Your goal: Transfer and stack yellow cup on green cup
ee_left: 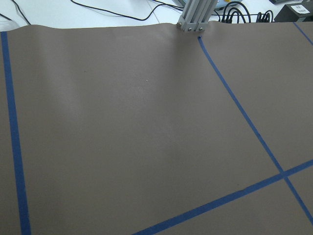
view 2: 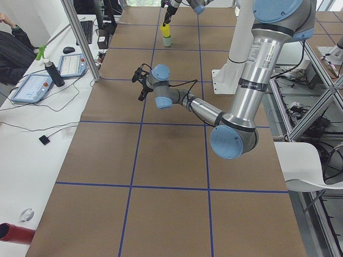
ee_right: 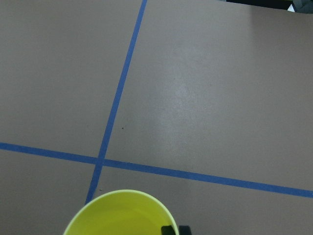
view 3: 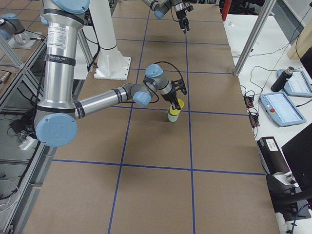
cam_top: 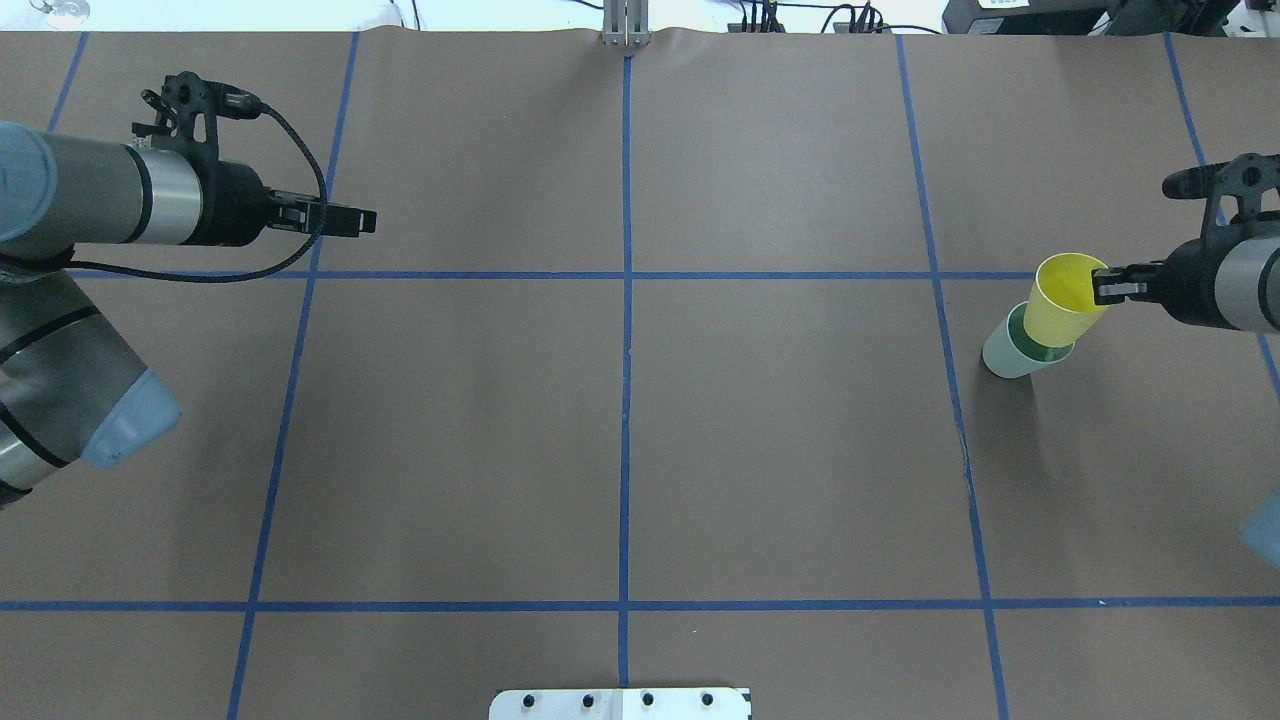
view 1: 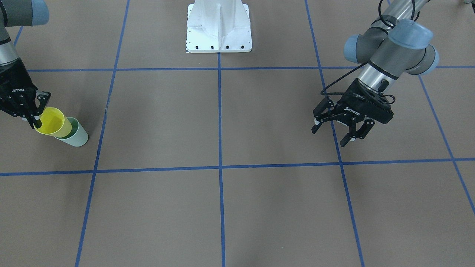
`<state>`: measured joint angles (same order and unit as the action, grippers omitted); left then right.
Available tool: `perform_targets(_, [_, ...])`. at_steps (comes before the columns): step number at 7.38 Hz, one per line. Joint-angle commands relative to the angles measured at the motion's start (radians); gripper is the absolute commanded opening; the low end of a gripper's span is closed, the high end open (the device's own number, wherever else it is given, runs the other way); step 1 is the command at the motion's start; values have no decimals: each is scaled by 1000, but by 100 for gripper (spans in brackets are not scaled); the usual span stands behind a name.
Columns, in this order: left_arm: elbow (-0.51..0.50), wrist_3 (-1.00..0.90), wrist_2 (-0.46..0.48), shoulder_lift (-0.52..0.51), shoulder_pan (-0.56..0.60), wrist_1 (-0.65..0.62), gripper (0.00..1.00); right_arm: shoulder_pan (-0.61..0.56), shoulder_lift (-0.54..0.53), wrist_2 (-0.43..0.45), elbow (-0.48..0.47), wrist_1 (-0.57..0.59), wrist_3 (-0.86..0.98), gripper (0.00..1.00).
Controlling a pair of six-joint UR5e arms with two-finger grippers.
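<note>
Where blue tape [cam_top: 626, 440] divides the brown-papered desk [cam_top: 790, 450] into a grid, the right tool [cam_top: 1101, 288] is clamped on the rim of the yellow cup [cam_top: 1058, 302], whose base sits inside the green cup [cam_top: 1008, 356] at the robot's right. The left tool [view 1: 329, 136], marked ROBOTIQ, hangs with fingers apart. A tablet [view 2: 31, 87] lies on a white side desk [view 2: 21, 160].

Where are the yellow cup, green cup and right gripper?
yellow cup [cam_top: 1050, 320], overhead exterior view, outer side wall.
green cup [cam_top: 1005, 357], overhead exterior view, lower outer wall.
right gripper [cam_top: 1102, 288], overhead exterior view, between its fingertips.
</note>
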<state>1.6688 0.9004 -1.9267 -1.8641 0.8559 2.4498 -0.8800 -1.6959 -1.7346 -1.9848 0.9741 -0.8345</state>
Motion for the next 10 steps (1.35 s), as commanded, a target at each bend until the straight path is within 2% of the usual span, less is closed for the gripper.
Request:
perform_targets(1, [-3,0,0,-1,0,0,100,0,1,-2,-3,0,0,0])
perform_targets(10, [-4,0,-2,0,0,-2,100,6,7,-6,15,0,0,0])
